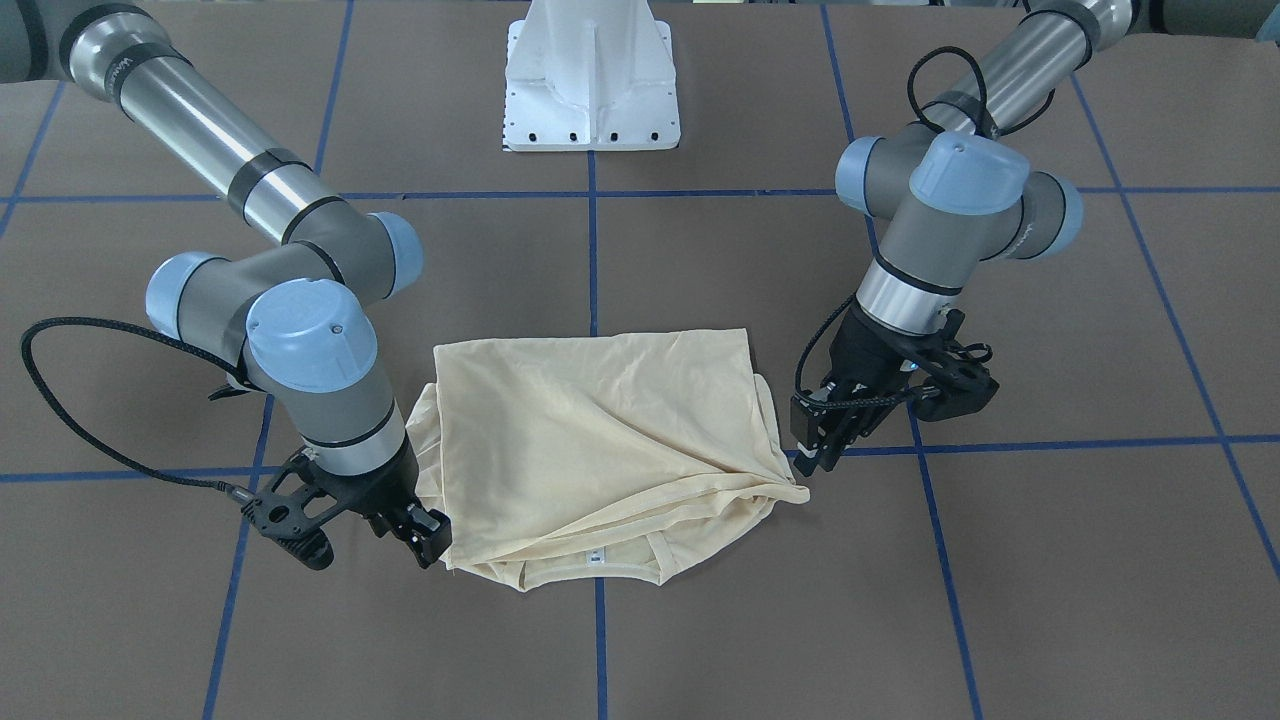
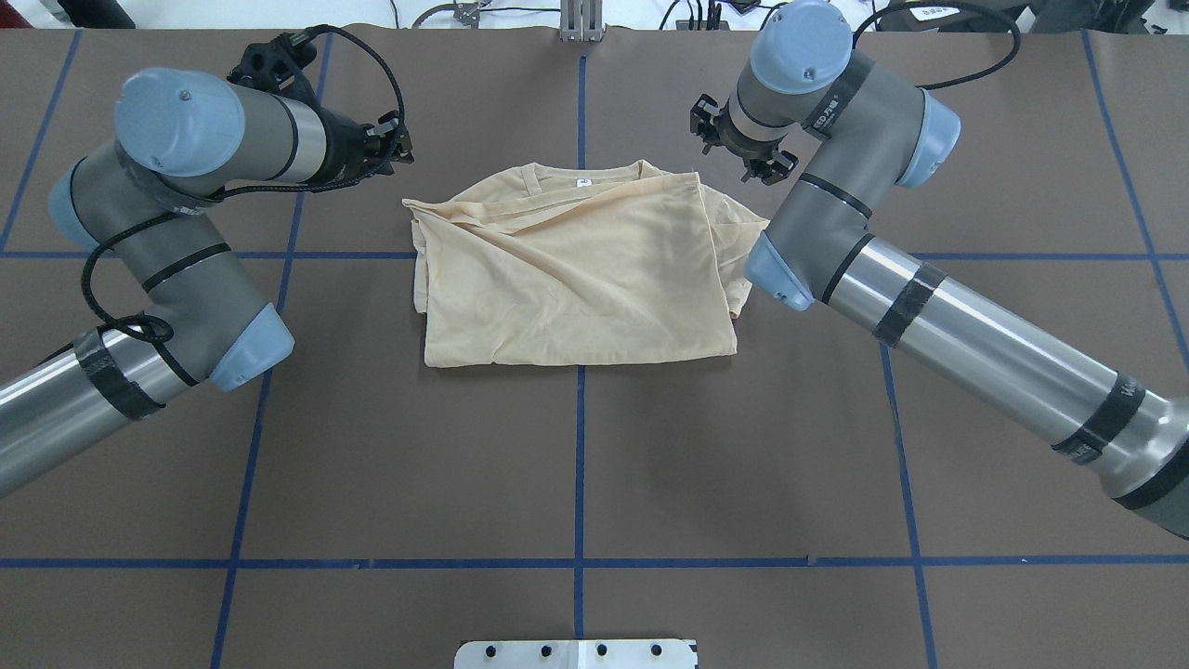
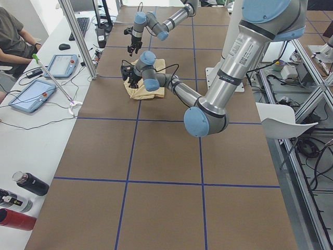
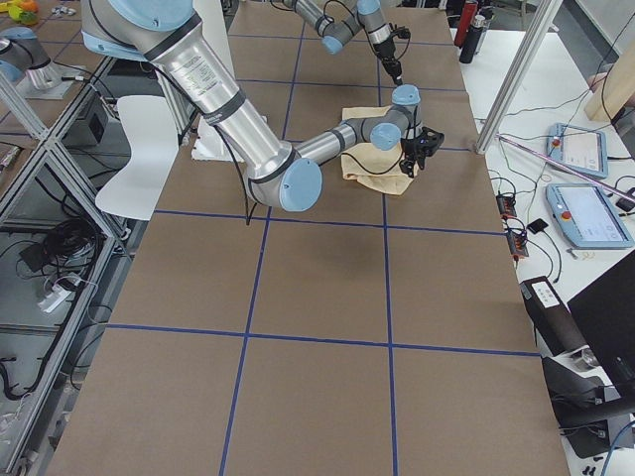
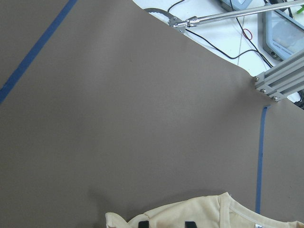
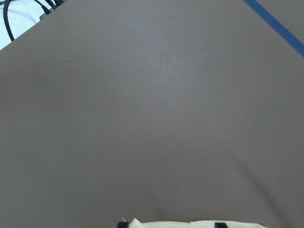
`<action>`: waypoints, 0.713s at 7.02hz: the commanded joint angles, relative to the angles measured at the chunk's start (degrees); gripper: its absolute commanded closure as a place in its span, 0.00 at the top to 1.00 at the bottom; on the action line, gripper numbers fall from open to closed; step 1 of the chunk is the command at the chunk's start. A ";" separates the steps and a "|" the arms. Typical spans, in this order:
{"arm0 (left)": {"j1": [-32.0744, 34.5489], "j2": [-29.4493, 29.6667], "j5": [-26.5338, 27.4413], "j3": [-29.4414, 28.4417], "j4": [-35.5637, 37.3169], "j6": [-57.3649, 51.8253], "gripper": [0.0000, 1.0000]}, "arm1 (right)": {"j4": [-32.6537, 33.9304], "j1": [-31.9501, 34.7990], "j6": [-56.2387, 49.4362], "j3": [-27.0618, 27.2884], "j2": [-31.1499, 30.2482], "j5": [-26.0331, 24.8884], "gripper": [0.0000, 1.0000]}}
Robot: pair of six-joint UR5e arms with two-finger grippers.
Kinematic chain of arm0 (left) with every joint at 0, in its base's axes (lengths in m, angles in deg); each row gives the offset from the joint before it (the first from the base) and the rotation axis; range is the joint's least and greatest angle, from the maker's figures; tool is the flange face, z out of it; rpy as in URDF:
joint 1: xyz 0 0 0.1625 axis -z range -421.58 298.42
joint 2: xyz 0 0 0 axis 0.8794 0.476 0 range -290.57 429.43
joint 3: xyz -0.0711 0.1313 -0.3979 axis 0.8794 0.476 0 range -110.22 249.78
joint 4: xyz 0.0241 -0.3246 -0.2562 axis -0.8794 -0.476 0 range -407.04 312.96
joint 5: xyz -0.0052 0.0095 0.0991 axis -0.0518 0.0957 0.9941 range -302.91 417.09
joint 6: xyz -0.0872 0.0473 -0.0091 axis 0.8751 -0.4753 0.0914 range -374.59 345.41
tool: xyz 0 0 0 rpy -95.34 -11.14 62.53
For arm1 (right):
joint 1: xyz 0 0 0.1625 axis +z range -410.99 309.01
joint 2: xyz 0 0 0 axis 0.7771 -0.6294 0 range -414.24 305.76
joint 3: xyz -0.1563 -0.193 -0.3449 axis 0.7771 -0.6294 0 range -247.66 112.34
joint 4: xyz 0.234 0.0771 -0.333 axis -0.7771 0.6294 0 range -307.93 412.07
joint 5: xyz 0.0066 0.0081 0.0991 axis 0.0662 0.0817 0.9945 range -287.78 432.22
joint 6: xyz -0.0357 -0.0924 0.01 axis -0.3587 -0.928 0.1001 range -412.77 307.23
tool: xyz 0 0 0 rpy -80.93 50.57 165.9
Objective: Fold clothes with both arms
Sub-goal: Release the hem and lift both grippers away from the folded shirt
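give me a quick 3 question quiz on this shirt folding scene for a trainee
1. True or false: the shirt lies spread out in a single flat layer.
2. Relative to the white pedestal, the neck label sits on the shirt's edge that is: A) nearest; B) farthest; C) hidden from view.
3. Fill in: the left tool and right tool are both at the shirt's ___ end (collar or hem).
Key: 1 false, it is folded over itself; 2 B; 3 collar.

Thin, soft cloth on that creased shirt — matt brown counter, brushed-metal arms with glossy plastic caps.
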State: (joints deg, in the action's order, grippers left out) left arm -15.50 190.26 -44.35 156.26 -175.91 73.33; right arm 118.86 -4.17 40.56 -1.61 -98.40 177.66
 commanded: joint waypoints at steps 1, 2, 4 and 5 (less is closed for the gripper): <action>-0.02 -0.15 0.10 0.36 0.02 -0.03 0.37 | -5.15 -0.15 0.79 -3.37 1.61 -0.15 0.67; -0.02 -0.15 0.10 0.36 0.02 0.05 0.37 | -5.61 -1.37 0.89 -4.52 1.88 -0.15 0.67; -0.11 -0.15 0.18 0.36 0.02 0.06 0.38 | -5.62 -1.91 0.63 -4.97 1.71 -0.23 0.65; -0.03 -0.15 0.18 0.36 0.02 0.06 0.38 | -5.62 -2.00 0.54 -5.14 1.71 -0.24 0.62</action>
State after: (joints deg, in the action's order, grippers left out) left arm -15.56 190.10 -44.17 156.61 -175.89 73.38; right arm 113.29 -5.94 41.22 -6.41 -96.70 177.46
